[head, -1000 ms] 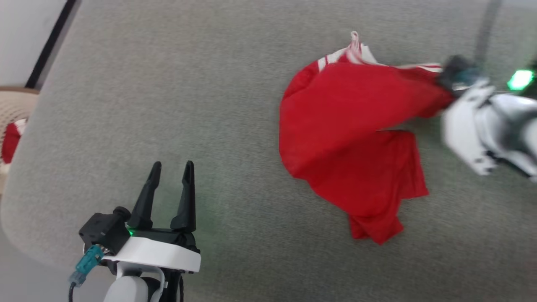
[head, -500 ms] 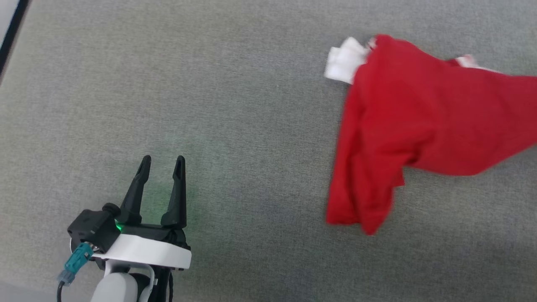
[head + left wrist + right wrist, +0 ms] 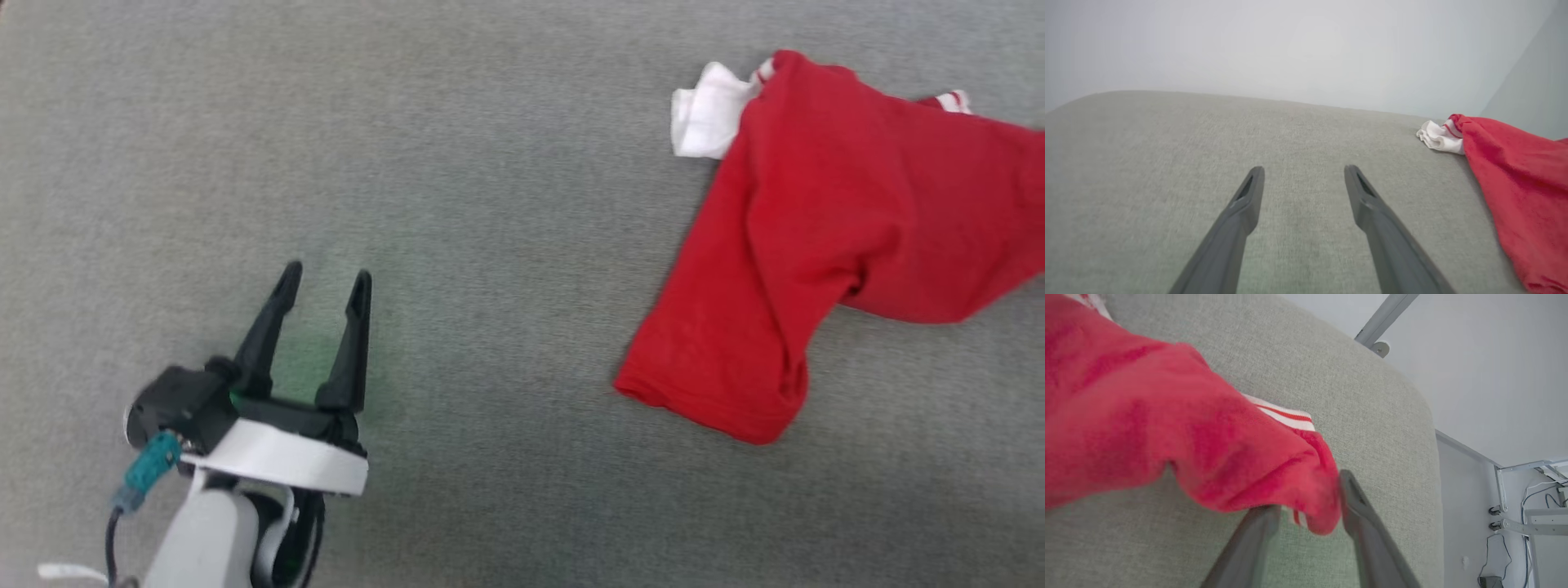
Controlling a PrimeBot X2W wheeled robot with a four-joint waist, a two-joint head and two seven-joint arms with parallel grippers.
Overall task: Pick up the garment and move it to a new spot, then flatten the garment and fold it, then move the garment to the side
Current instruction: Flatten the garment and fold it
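The garment (image 3: 816, 229), a red shirt, lies crumpled on the grey fabric surface (image 3: 490, 163) at the head view's right and runs off the right edge. A white sleeve end (image 3: 706, 114) sticks out at its top left. My left gripper (image 3: 326, 276) stands open at the lower left, well apart from the shirt, with nothing between its fingers. The left wrist view has that gripper (image 3: 1303, 169) over bare surface, the garment (image 3: 1515, 183) to its right. In the right wrist view my right gripper (image 3: 1306, 498) has its jaws apart, a bunched end of the garment (image 3: 1147, 428) loose between them.
The grey surface's rounded edge (image 3: 1433, 428) falls away close to the right gripper. Beyond it are a pale floor, a metal frame leg (image 3: 1384, 314) and some cables (image 3: 1494, 555). A plain pale wall (image 3: 1290, 49) rises behind the surface.
The head camera has shifted. The right gripper, shut on the garment's end a second ago, has parted its jaws. The shirt's lower part still lies on the surface. The left gripper stays open.
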